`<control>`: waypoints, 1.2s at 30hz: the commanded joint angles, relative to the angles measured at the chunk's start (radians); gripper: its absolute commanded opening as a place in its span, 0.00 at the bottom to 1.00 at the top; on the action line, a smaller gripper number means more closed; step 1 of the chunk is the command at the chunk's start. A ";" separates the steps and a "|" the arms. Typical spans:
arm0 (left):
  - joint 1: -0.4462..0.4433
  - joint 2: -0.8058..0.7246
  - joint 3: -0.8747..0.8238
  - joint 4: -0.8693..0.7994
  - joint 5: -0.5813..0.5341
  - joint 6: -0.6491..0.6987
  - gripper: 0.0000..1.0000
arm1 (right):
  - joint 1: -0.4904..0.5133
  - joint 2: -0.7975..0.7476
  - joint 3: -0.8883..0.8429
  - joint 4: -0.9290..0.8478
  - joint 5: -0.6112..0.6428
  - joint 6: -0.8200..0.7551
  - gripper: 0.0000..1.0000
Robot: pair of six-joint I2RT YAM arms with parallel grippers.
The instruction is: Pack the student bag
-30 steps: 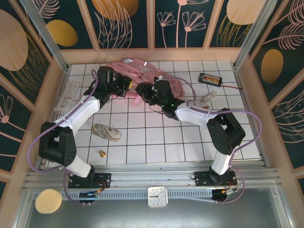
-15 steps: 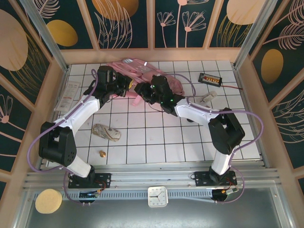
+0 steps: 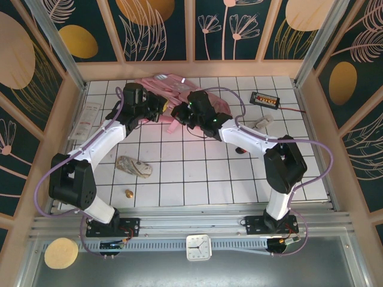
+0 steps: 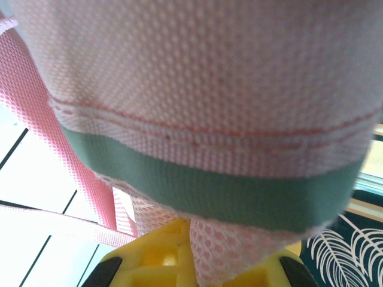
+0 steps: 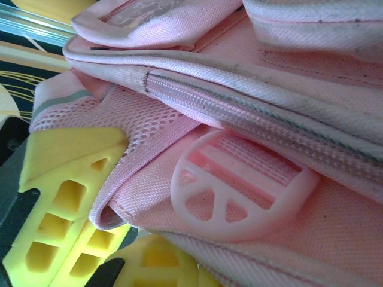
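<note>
A white tiled table (image 3: 179, 179), walled in by wooden panels painted with dark leaf patterns, carries the student bag (image 3: 175, 88) at its far side, roughly midway across. The bag is pale pink woven fabric, lying slumped, with pink mesh panels, a grey-green strip (image 4: 209, 185) under a stitched seam, a long pink zipper (image 5: 251, 113), a round pale pink buckle (image 5: 242, 188) and a pink strap (image 4: 42, 119). Whether anything is inside cannot be told. The left end effector (image 3: 160, 111) reaches the bag's near left edge, closed tight with mesh fabric pinched between its yellow fingers (image 4: 149, 263). The right end effector (image 3: 179, 113) meets the bag's near edge just beside it, arm stretched long and low, closed on a fold of fabric. A crumpled packet (image 3: 134, 167) lies well nearer than the bag.
</note>
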 commanded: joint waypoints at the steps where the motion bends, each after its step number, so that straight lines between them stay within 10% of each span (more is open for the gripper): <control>1: -0.006 -0.065 0.055 0.090 0.064 -0.013 0.00 | -0.008 -0.020 0.028 -0.131 0.067 -0.039 0.00; 15: 0.013 -0.068 0.062 0.042 0.032 0.080 0.00 | -0.061 -0.085 0.076 -0.552 -0.006 -0.200 0.00; 36: 0.168 -0.167 -0.021 -0.203 0.112 0.409 0.00 | -0.190 -0.096 0.034 -0.664 -0.288 -0.448 0.00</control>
